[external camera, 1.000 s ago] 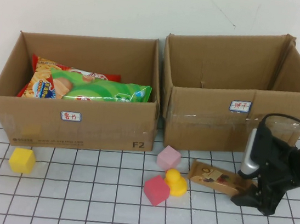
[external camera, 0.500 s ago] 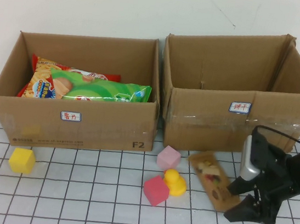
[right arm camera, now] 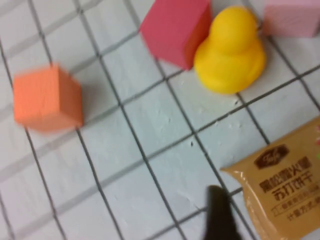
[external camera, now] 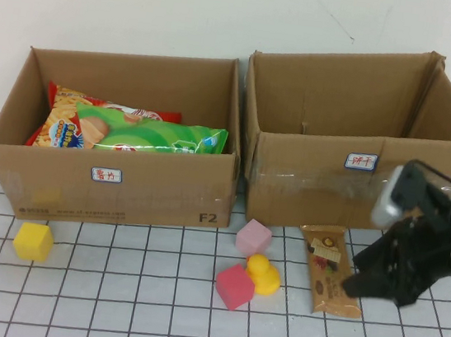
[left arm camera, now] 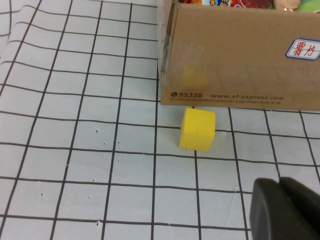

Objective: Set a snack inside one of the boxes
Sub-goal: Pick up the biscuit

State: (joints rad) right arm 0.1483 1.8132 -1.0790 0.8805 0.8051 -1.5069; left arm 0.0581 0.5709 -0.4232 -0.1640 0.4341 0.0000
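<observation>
Since the last frames, the snack bar [external camera: 330, 268] has swung round and now lies lengthwise on the desk [external camera: 110, 286], in front of the right box [external camera: 351, 164]. I see my right end effector [external camera: 359, 287] hovering beside it. My left end effector [left arm camera: 285, 210] hangs parked near the yellow cube [left arm camera: 197, 129]; its fingers are shut.

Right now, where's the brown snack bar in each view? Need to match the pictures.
High view: snack bar lies on the table in front of the right box, just left of the right claw.
Left wrist view: not in it; the left claw looks at a yellow cube.
Right wrist view: at the lower right corner.
Shared landmark: yellow duck.
</observation>
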